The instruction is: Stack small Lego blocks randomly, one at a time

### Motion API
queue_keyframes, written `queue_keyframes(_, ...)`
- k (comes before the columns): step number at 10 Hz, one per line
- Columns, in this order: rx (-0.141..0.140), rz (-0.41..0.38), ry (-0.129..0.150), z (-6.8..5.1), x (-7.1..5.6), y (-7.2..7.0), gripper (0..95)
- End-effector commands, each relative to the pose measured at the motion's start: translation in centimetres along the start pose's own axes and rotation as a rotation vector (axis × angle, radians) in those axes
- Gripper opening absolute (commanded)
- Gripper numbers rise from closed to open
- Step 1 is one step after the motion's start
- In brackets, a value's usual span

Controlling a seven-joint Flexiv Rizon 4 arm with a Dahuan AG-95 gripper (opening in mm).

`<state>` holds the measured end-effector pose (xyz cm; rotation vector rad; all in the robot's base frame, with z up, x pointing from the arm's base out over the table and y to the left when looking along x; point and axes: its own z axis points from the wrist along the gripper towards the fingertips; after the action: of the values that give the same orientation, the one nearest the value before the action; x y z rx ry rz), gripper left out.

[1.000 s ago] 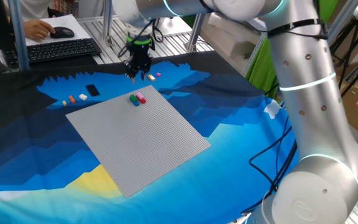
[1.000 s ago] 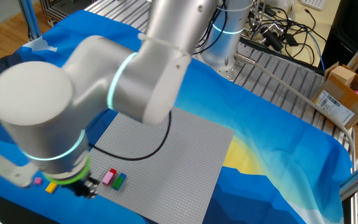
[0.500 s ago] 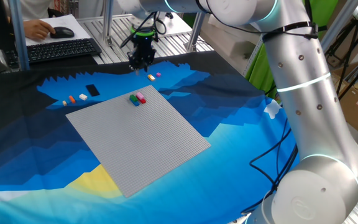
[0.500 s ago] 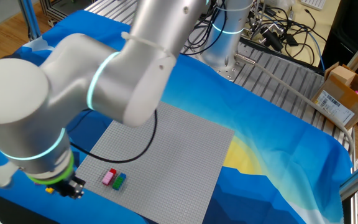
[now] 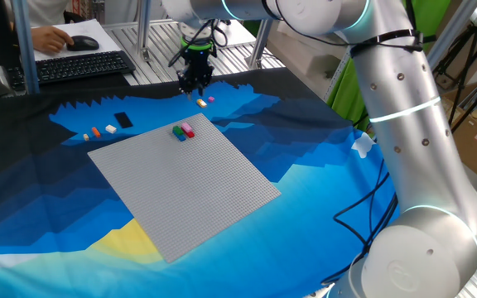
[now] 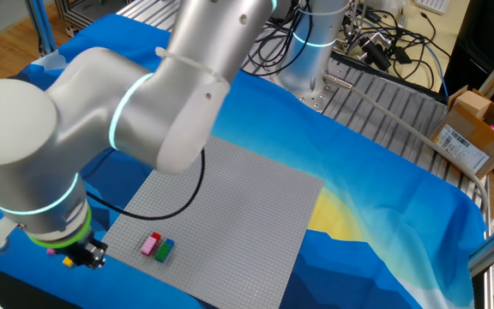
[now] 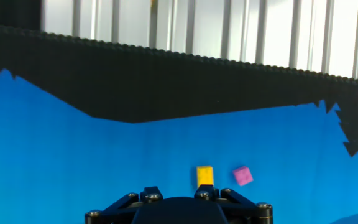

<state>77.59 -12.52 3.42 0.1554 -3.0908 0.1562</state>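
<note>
Blue cloth (image 5: 321,165) is spread over the table. Yellow brick (image 7: 204,175) and pink brick (image 7: 242,175) are seen side by side on it, beyond the grey baseplate (image 5: 185,182). Close beside them the claw (image 5: 195,85) is pointed downward; it is partly open.

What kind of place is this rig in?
Likely a robotics lab: aluminium frame bench, a person's hand at a keyboard and mouse, loose cables, cardboard boxes.

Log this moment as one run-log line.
phase: approach | gripper: over the cloth, close beside yellow block, nothing seen held | nearby: pink block | on baseplate: pink-and-green pair
</note>
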Motion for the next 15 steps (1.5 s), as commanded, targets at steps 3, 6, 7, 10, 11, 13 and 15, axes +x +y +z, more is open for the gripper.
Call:
queue_keyframes(3, 0.0, -0.001, -0.003, 0.9, -0.7, -0.6, 38.0)
queue_keyframes(6, -0.002, -0.014, -0.01, 1.7, -0.6, -1.1, 38.0)
queue_keyframes(7, -0.003, -0.018, -0.01, 1.8, -0.6, -1.3, 38.0)
queue_keyframes(10, -0.006, -0.025, -0.013, 2.4, -0.6, -1.5, 38.0)
queue_keyframes(11, -0.007, -0.029, -0.013, 2.5, -0.7, -1.6, 38.0)
queue_keyframes(13, -0.011, -0.033, -0.017, 2.7, -0.7, -1.7, 38.0)
queue_keyframes(15, -0.015, -0.039, -0.018, 2.9, -0.7, -1.8, 19.0)
